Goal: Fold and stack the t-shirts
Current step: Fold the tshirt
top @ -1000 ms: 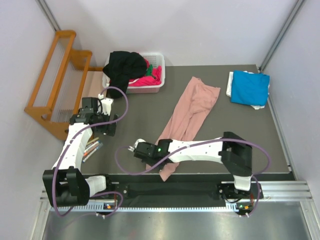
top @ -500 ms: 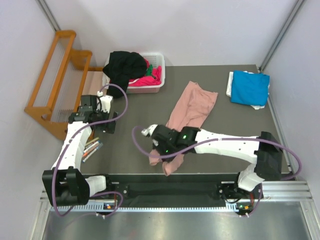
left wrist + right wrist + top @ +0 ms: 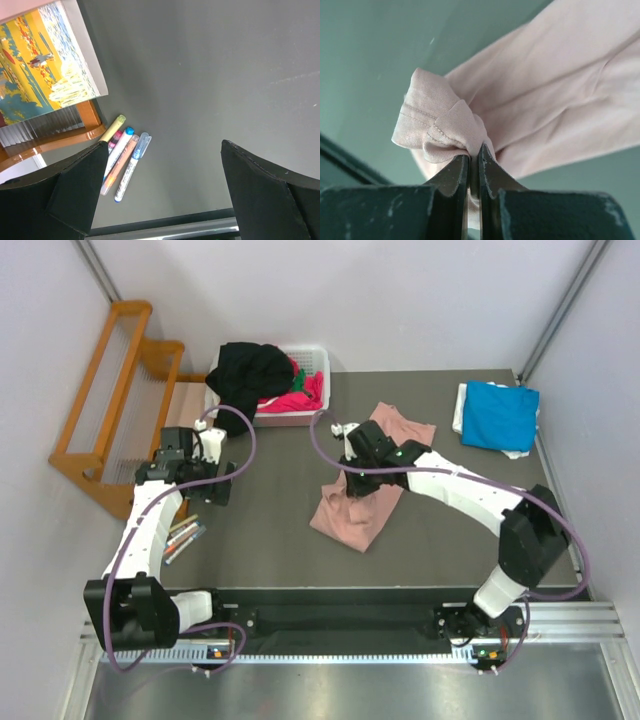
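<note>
Two claws logged. My right claw (image 3: 474,161) is pinched tight on a bunched edge of the salmon-pink t-shirt (image 3: 352,512), which lies doubled over at the middle of the table (image 3: 265,540). My left claw (image 3: 162,152) gapes wide, holding nothing, above the markers (image 3: 125,155).

Dark table (image 3: 260,530) — pink t-shirt (image 3: 350,518) mid; folded blue t-shirt (image 3: 500,415) far right; white basket (image 3: 296,420), markers (image 3: 184,537) left.
</note>
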`<state>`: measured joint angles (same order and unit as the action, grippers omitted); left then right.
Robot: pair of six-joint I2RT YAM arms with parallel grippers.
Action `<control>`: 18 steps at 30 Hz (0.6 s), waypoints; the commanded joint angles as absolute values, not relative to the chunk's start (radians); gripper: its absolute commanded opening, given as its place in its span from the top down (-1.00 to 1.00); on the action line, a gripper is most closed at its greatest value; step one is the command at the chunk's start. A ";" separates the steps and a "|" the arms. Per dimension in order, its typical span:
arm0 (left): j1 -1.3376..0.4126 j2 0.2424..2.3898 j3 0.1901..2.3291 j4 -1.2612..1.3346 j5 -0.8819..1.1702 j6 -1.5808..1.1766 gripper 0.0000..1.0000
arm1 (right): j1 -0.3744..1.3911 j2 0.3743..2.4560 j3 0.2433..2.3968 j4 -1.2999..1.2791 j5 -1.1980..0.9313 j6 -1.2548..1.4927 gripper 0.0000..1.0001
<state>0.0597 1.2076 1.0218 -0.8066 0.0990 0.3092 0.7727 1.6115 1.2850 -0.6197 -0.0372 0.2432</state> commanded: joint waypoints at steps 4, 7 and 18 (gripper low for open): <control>0.067 1.203 1.063 -0.831 0.110 0.337 -0.97 | 0.634 1.756 1.364 -0.520 -0.077 0.176 1.00; 0.066 1.204 1.057 -0.833 0.101 0.341 -0.97 | 0.586 1.790 1.364 -0.512 -0.075 0.181 1.00; 0.066 1.201 1.032 -0.830 0.098 0.365 -0.97 | 0.500 1.864 1.400 -0.532 -0.049 0.199 0.89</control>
